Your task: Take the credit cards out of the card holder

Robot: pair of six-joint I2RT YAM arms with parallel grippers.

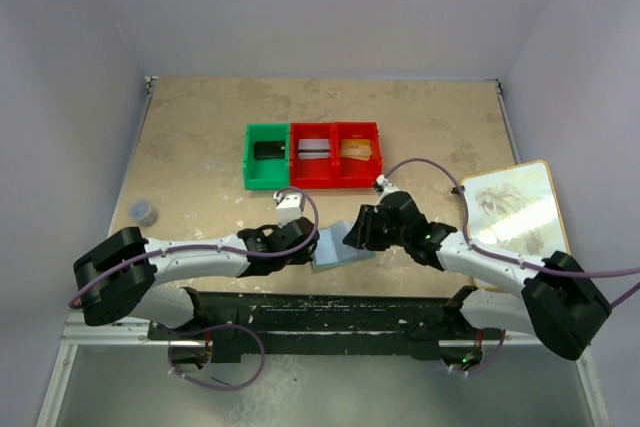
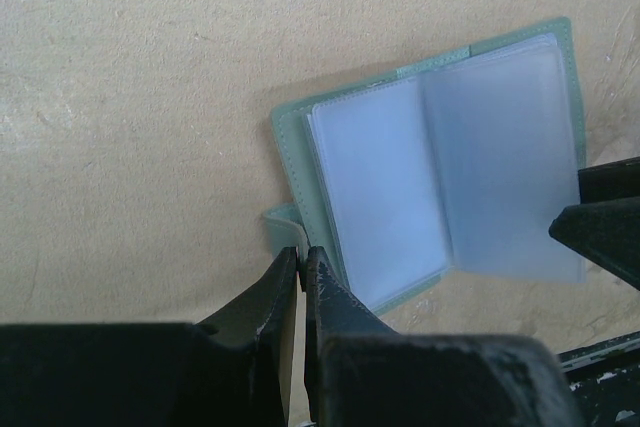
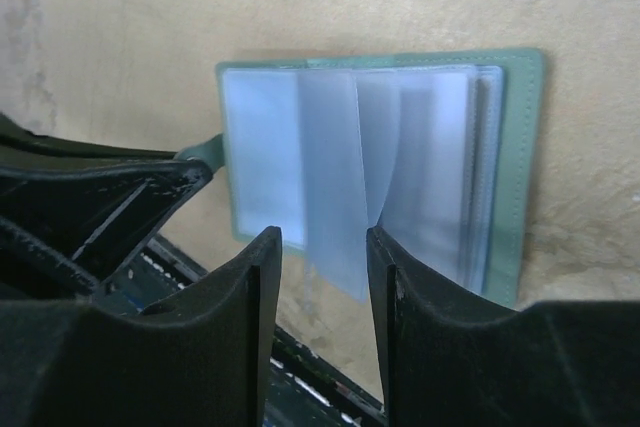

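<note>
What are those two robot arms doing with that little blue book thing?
The left gripper pinches the card holder by its small tab, keeping it spread open on the table. The right gripper has its fingers open around one of the clear sleeves. No card shows in the sleeves in view. What look like cards lie in the red bin behind.

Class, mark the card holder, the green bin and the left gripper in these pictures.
card holder (image 2: 380, 187): left wrist view, on its left clear sleeve.
green bin (image 1: 266, 181): top external view, on its near wall.
left gripper (image 2: 302, 255): left wrist view, between its shut fingertips.
</note>
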